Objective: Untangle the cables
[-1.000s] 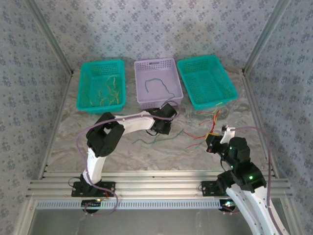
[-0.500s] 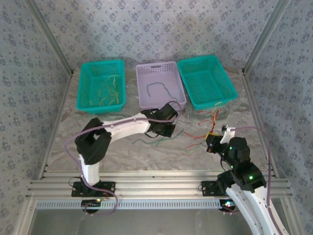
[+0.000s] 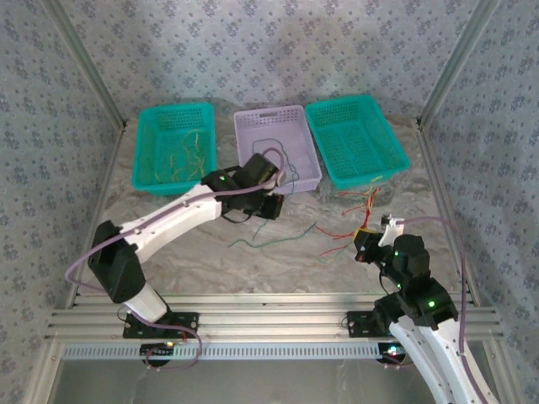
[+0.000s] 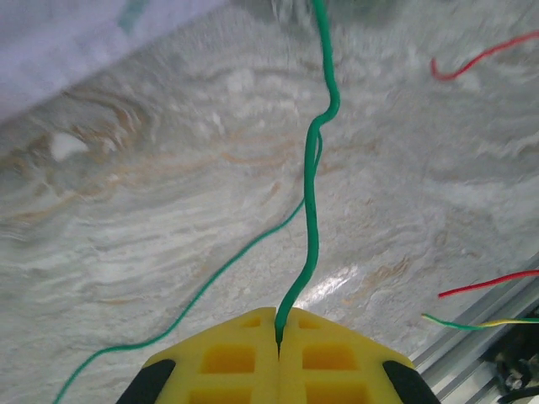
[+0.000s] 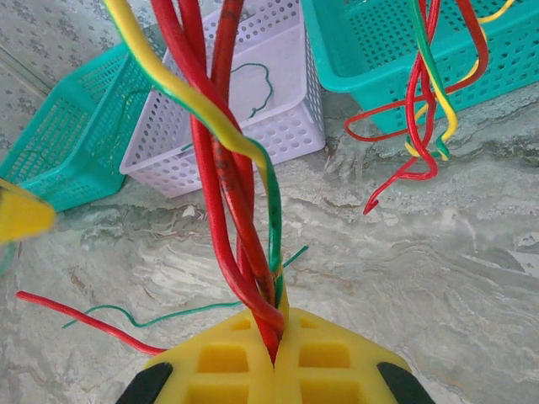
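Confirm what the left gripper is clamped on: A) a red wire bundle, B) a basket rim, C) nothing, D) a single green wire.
D: in the left wrist view the left gripper is shut on one green wire that runs off over the table; the red bundle is pinched in the right gripper.

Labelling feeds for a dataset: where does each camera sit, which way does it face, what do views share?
Top external: above, behind the bases, looking down at the table; left arm, right arm show.
Left wrist: wrist-mounted, facing down at the table; left gripper shut on a green cable.
Right wrist: likewise, facing the lilac basket; right gripper shut on red cables.
Shared: that basket, top and right wrist.
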Robot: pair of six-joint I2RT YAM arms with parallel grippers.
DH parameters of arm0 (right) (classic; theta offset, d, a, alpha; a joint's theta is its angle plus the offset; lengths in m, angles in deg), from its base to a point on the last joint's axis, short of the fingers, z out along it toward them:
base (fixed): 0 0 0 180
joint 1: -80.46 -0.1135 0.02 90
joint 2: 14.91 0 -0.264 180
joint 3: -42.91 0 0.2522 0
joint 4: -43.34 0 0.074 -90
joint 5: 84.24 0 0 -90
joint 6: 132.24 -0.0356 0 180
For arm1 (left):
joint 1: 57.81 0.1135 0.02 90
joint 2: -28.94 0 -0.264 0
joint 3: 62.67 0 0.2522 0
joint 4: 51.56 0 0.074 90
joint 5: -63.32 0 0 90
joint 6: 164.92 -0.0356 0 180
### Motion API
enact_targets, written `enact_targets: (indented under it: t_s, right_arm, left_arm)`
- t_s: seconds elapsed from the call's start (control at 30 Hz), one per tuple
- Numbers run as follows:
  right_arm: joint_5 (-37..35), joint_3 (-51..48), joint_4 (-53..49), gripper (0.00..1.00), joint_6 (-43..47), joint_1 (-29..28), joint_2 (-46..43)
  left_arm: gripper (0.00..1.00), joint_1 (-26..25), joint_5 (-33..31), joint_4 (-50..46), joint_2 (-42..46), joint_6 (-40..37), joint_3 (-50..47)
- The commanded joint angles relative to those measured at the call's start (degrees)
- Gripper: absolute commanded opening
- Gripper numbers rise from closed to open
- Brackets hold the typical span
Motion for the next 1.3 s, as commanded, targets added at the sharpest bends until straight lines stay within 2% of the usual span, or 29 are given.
enact_targets:
  t_s: [0.0,0.07,0.23,0.5,0.67,0.77,1.1,1.2,1.27]
  right_arm:
    - [0.3,1.6,1.2,0.00,-0.3,0.4,0.4]
    - [0.4,1.5,1.4,0.00,-0.5,0.4,0.3]
    - [0.7,1.3,1.7,0.00,-0.7,0.4,0.5]
    - [1.0,1.3,1.7,0.00,-1.1,0.5,0.5]
    - [1.1,1.4,0.7,0.00,-1.3,0.4,0.0]
    - [1.4,1.3,0.9,0.00,-2.0,0.4,-0.6]
    - [3.1,2.0,-0.2,0.00,-2.7,0.4,-1.4]
    - [3.6,1.8,-0.5,0.00,-3.0,0.4,-1.8]
    - [3.7,1.8,-0.7,0.00,-3.1,0.4,-2.0]
  left_arm:
    - [0.00,1.6,1.0,-2.3,4.6,-2.5,4.8]
    - [0.00,3.3,0.8,-2.9,4.8,-3.1,6.3]
    - [0.00,9.7,5.2,-1.9,1.2,-3.8,9.6]
    - [0.00,16.1,8.5,-3.3,-15.3,-6.2,23.7]
    - [0.00,18.4,10.2,-4.5,-26.8,-5.9,32.1]
    - [0.10,18.3,8.8,-5.4,-31.9,-6.6,36.5]
    - [0.24,18.2,8.2,-14.1,-45.8,-8.4,52.7]
    - [0.32,18.0,7.5,-18.6,-47.3,-8.7,57.9]
    - [0.40,17.3,6.0,-18.7,-44.6,-8.9,57.0]
